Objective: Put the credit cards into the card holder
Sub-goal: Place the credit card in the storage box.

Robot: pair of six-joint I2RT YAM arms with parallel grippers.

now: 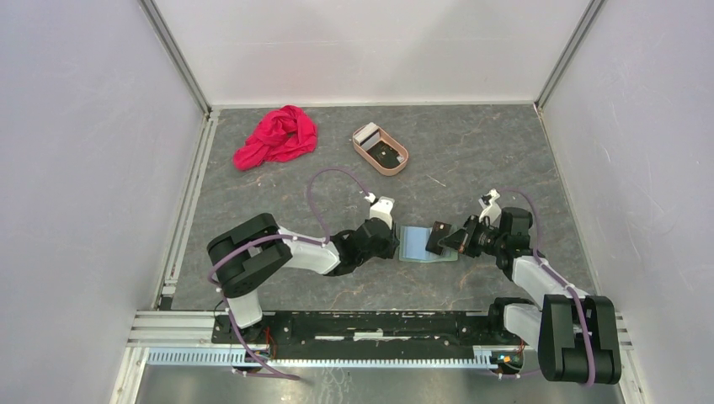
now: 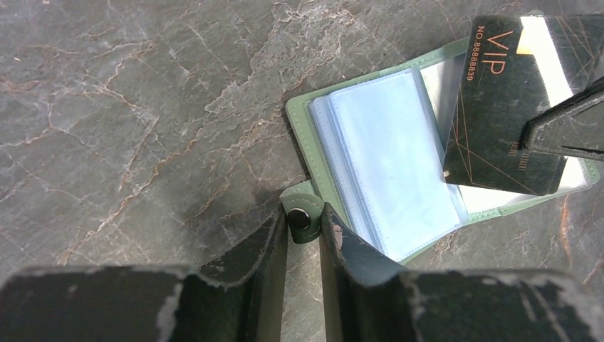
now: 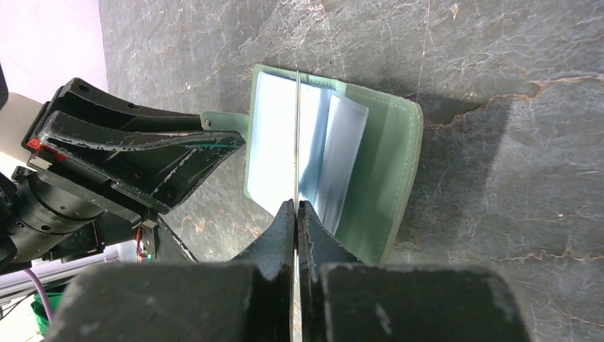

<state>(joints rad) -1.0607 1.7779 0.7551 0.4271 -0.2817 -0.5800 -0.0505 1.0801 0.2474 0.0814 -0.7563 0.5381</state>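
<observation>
The card holder point(image 1: 414, 244) is lying open on the bench point(image 2: 142, 107) between the two arms, its clear pockets facing up. The left tool point(image 2: 303, 222) is pinching the holder's snap tab from both sides. The right tool point(image 3: 295, 208) is clenching a dark card point(image 2: 498, 107) by one edge, holding it over the half nearer the right arm.
</observation>
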